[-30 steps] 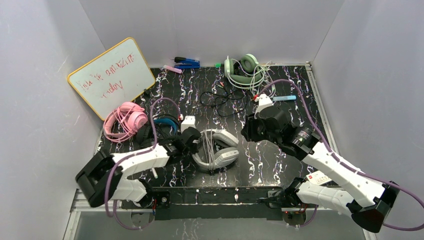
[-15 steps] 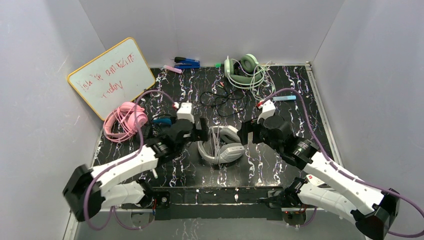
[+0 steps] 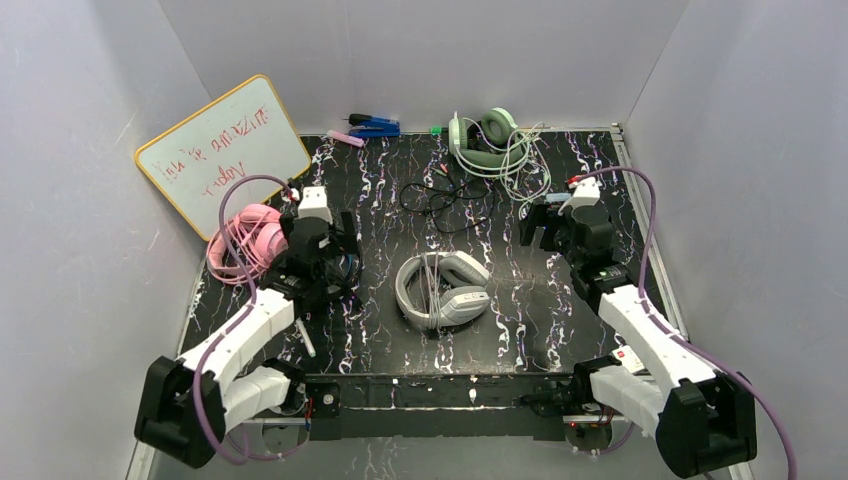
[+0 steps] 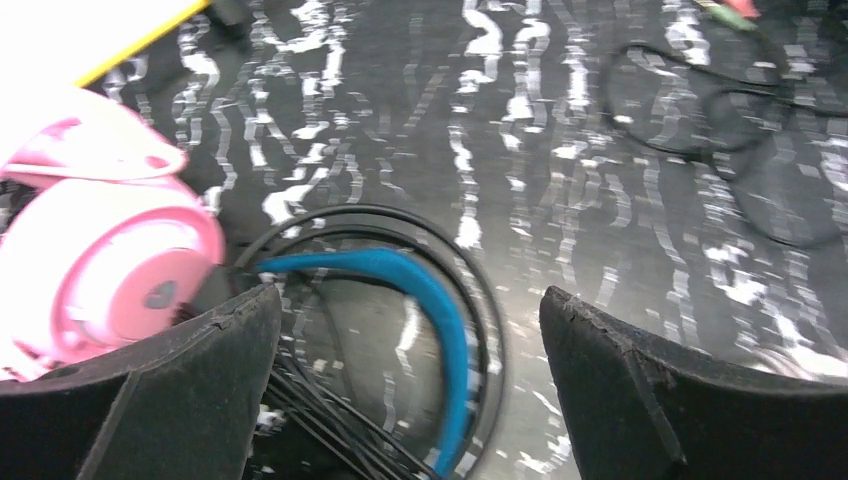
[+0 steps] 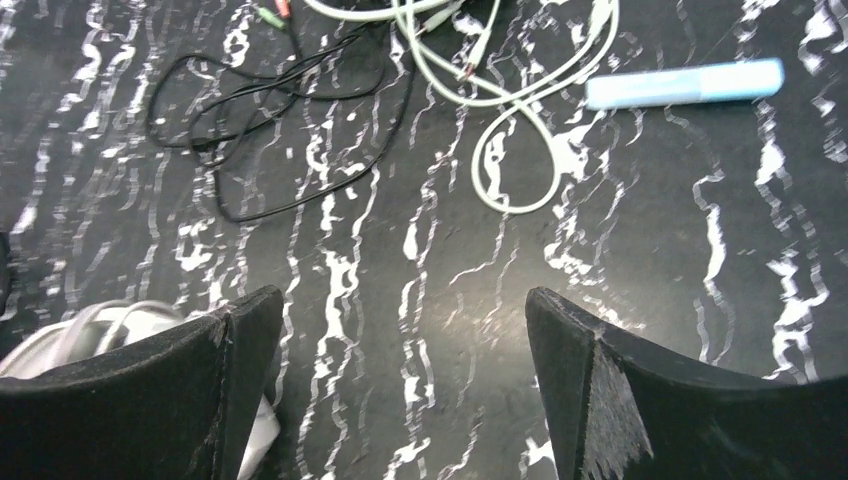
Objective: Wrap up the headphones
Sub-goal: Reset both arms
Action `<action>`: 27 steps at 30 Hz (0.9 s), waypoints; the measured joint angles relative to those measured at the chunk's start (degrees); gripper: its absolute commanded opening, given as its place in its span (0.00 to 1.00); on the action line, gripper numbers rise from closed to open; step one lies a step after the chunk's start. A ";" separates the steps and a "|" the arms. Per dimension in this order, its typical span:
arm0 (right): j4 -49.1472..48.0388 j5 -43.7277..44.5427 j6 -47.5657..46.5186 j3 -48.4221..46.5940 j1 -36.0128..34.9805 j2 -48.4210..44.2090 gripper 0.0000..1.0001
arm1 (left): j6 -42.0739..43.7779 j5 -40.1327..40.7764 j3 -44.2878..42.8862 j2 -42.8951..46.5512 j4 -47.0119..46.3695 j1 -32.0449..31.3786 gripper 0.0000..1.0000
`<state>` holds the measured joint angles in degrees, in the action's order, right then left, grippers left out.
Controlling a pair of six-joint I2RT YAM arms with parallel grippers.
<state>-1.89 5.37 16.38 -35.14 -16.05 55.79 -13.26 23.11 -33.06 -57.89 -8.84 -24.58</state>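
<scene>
Left fingers (image 4: 160,400) and right fingers (image 5: 650,400) spread wide, empty, flanking white-grey headphones (image 3: 440,290)

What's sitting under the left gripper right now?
The black-and-blue headphones: their blue headband and black cord show below the open left gripper. The pink headphones lie beside them. The black-and-blue ear cups cannot be seen; the arm covers them.

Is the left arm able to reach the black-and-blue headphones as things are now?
Probably yes. The left arm holds its jaws open just above the black-and-blue headphones, and nothing lies between. The pink headphones sit close beside them, so one jaw might brush those.
</scene>
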 measured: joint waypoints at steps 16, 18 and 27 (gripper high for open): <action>-20.68 -0.87 -12.11 8.79 9.05 17.64 0.96 | 13.35 0.37 13.81 -19.43 -39.12 16.15 0.98; -23.45 -1.55 -11.58 9.99 11.41 19.23 0.93 | 13.68 -0.46 13.62 -22.23 -43.93 16.61 0.98; -40.22 -2.56 -9.38 15.93 14.97 25.75 0.97 | 17.40 -3.91 13.77 -31.74 -60.85 17.29 0.98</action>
<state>-42.11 2.81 7.01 -19.20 -1.08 81.54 4.14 19.20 -19.29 -89.62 -69.69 -7.29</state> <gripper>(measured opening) 0.933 0.981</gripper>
